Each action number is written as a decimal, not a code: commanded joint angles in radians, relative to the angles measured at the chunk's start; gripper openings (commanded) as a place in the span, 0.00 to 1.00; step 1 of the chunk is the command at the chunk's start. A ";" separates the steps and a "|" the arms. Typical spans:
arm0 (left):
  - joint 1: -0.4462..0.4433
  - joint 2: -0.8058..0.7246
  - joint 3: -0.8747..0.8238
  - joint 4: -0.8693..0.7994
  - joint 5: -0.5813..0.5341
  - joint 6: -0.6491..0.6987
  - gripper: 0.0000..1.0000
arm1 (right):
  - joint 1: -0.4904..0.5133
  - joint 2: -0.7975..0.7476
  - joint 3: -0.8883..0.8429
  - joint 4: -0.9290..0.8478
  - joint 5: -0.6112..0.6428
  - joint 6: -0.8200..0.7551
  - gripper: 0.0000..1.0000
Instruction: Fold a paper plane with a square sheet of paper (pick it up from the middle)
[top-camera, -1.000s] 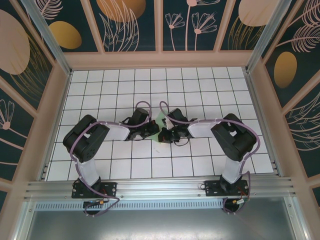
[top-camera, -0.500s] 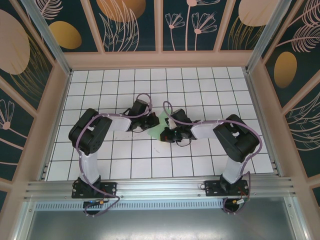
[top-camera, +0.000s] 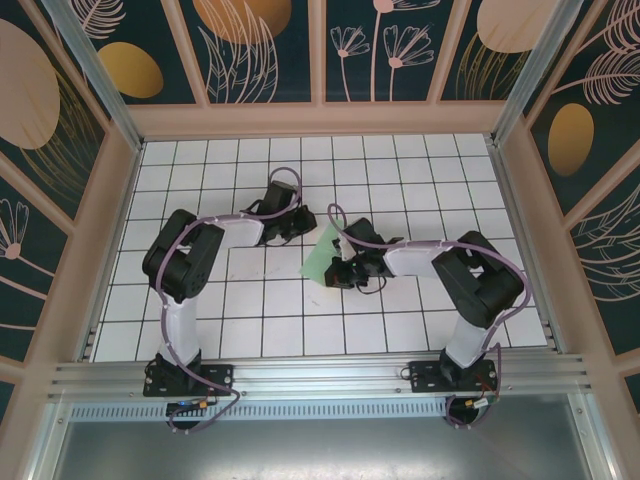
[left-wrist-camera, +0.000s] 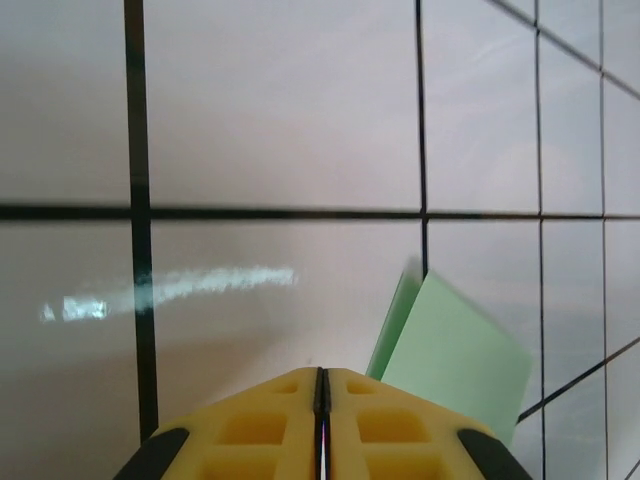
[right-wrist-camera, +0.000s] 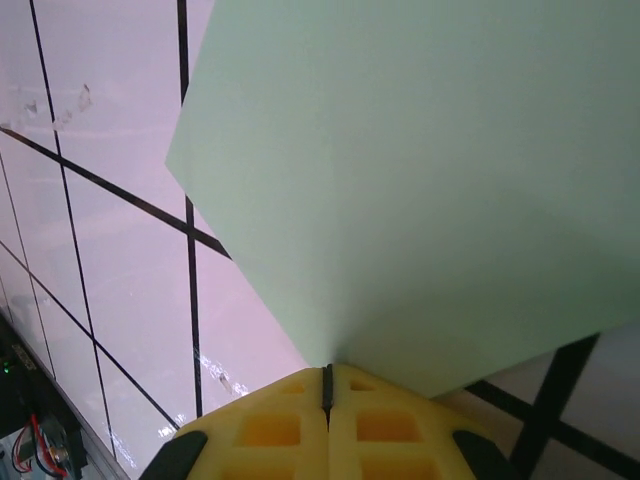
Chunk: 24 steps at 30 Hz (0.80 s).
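Observation:
The square sheet of paper is pale green and stands tilted above the tiles at mid-table. My right gripper is shut on its lower edge. In the right wrist view the sheet rises straight out of the closed yellow jaws of the right gripper. My left gripper sits up and to the left of the sheet, apart from it. In the left wrist view the left gripper has its jaws together with nothing between them. There the sheet lies to the right, with a second layer showing along its left edge.
White grid tiles cover the floor. Peach frame rails and patterned walls enclose it on three sides. An aluminium rail carries both arm bases at the near edge. Open tiles lie in front of and behind the grippers.
My left gripper has drawn back up, away from the sheet, which now shows more fully. The right gripper has kept hold and shifted slightly right.

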 joint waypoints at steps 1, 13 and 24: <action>0.006 -0.076 0.017 -0.010 0.003 0.021 0.14 | -0.017 -0.085 0.065 -0.101 0.025 -0.028 0.00; -0.027 -0.179 -0.231 0.207 0.260 -0.105 0.15 | -0.208 -0.142 -0.004 -0.001 0.154 0.098 0.48; -0.081 -0.070 -0.225 0.220 0.267 -0.123 0.13 | -0.210 -0.053 -0.009 0.078 0.065 0.119 0.55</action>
